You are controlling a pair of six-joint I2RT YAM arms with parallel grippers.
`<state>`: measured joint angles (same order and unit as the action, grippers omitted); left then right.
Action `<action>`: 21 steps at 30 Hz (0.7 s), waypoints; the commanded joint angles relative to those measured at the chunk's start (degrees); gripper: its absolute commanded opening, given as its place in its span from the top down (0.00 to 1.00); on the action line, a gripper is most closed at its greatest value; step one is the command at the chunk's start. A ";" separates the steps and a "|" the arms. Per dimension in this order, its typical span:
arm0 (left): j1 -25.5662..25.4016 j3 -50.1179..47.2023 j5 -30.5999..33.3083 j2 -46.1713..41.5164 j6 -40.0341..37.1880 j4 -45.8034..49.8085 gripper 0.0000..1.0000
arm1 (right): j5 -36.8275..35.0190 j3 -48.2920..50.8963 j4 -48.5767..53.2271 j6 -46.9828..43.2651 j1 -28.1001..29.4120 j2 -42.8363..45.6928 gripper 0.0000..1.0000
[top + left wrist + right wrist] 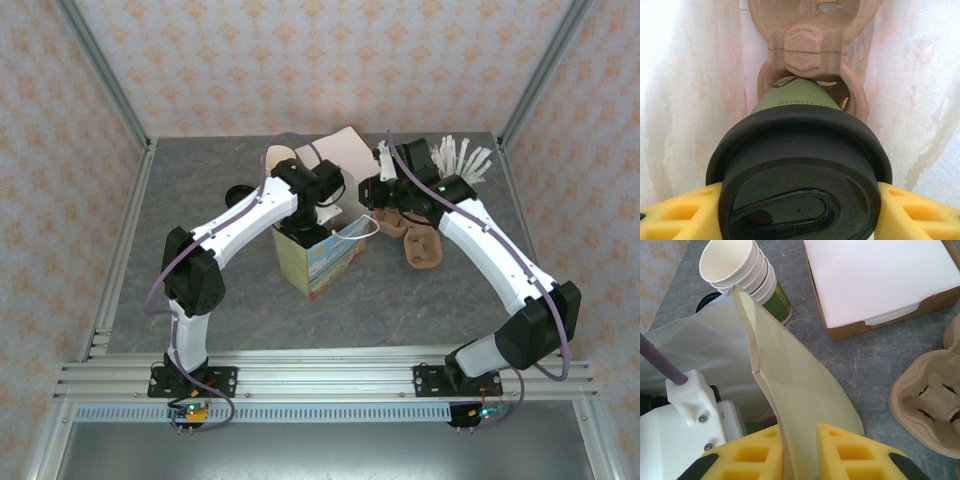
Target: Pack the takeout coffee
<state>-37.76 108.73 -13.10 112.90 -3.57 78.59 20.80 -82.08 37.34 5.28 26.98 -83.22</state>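
While right end effector (pixel 800 456) pinches paper bag (pixel 790 390), left end effector (pixel 800 210) clamps takeout coffee (pixel 800 150) inside.

The right gripper (pixel 799 434) pinches the cream paper bag (pixel 790 385) by its upright edge between 2 yellow fingers (pixel 852 452). Behind it stands a stack of lidless cups (pixel 735 267); a box of white sheets (pixel 880 275) and a pulp carrier (pixel 925 405) lie right

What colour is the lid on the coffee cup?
The lid is black, best seen in the left wrist view.

Bright diffuse light, faint shadows, slight glare
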 commanded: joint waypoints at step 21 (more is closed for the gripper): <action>-0.30 1.22 -3.64 0.92 -1.80 -0.30 0.68 | -0.94 -0.75 2.10 -0.93 0.71 -0.79 0.78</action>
<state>-37.76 108.81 -13.23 112.90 -3.57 78.59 20.80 -82.08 37.69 5.28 26.98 -83.22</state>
